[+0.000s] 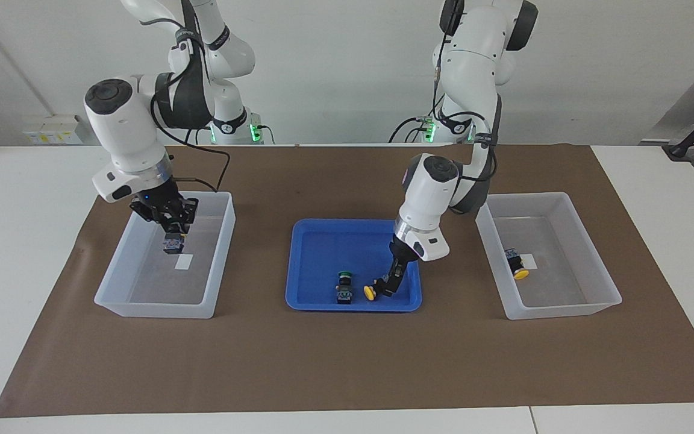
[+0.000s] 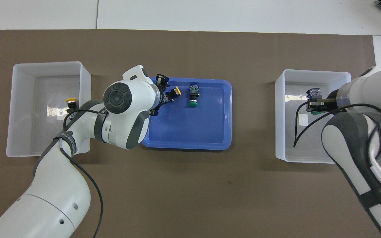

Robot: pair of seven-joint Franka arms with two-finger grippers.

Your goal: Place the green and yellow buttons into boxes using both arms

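Note:
My right gripper (image 1: 172,231) (image 2: 316,103) is shut on a green button (image 1: 172,243) (image 2: 315,93) and hangs low over the box (image 1: 142,306) (image 2: 313,73) at the right arm's end. The button dangles just above the box's white sticker. My left gripper (image 1: 388,282) (image 2: 163,96) is down in the blue tray (image 1: 335,241) (image 2: 190,132), open, its fingers on either side of a yellow button (image 1: 371,293) (image 2: 176,91) lying there. A second green button (image 1: 344,286) (image 2: 193,98) lies beside it. Another yellow button (image 1: 517,265) (image 2: 69,101) rests in the box (image 1: 564,310) (image 2: 45,64) at the left arm's end.
A brown mat (image 1: 347,361) covers the table under the two boxes and the tray between them. The left arm's wrist and hand hang over the tray's end toward its box. White tabletop borders the mat.

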